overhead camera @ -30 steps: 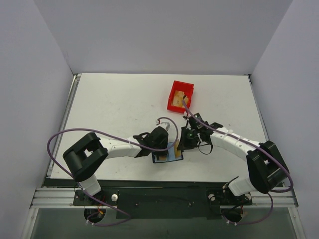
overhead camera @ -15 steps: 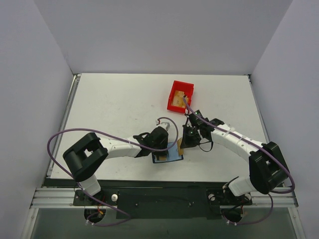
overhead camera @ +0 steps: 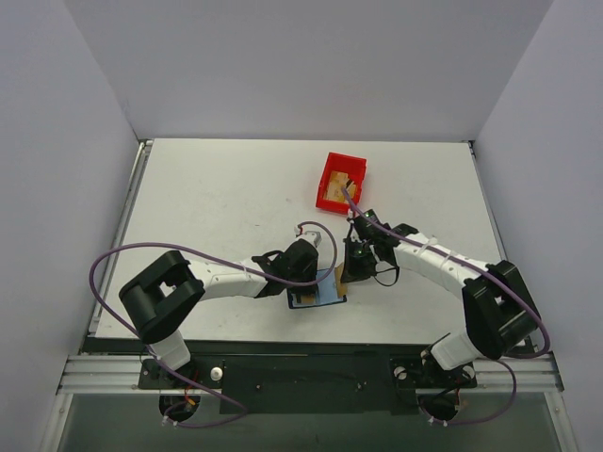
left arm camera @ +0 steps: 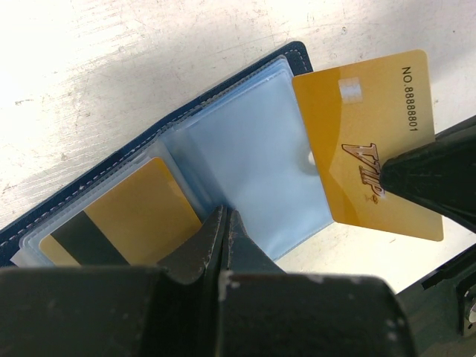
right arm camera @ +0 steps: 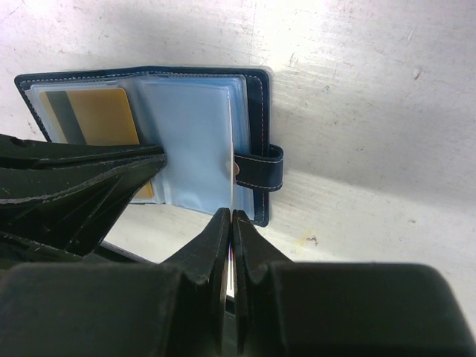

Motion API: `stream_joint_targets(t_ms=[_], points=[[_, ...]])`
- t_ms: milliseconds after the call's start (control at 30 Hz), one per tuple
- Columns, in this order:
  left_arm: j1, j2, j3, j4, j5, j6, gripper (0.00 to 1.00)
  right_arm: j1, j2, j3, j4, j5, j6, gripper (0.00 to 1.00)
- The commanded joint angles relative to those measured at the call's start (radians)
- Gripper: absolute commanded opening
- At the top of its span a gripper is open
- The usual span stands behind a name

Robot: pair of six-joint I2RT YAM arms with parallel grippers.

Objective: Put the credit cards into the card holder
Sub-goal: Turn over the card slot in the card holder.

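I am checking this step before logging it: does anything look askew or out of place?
Yes, one thing. The gold card held by the right hand sits tilted against the open card holder, its edge over a clear sleeve but not inside it. The striped card lies straight in its sleeve. Nothing looks damaged.

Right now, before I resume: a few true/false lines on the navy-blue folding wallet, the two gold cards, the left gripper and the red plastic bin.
1. The navy-blue folding wallet lies open on the white table. True.
2. Both gold cards sit in sleeves. False: only the striped gold card is sleeved; the right gripper holds the gold VIP card at the wallet's edge.
3. The left gripper is wide open. False: it is shut, tips at the clear sleeves.
4. The red plastic bin stands apart from the wallet. True.
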Motion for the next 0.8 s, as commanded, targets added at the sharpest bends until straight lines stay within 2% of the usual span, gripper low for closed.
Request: stream_joint_targets(t_ms=[0, 767], points=[[0.004, 0.038, -0.008, -0.015, -0.010, -0.002, 0.00, 0.011, 0.034, 0.019, -0.015, 0.007, -0.017, 0.00], [0.002, 0.005, -0.003, -0.021, -0.009, -0.001, 0.00, 0.054, 0.145, 0.028, -0.013, 0.049, 0.008, 0.00]])
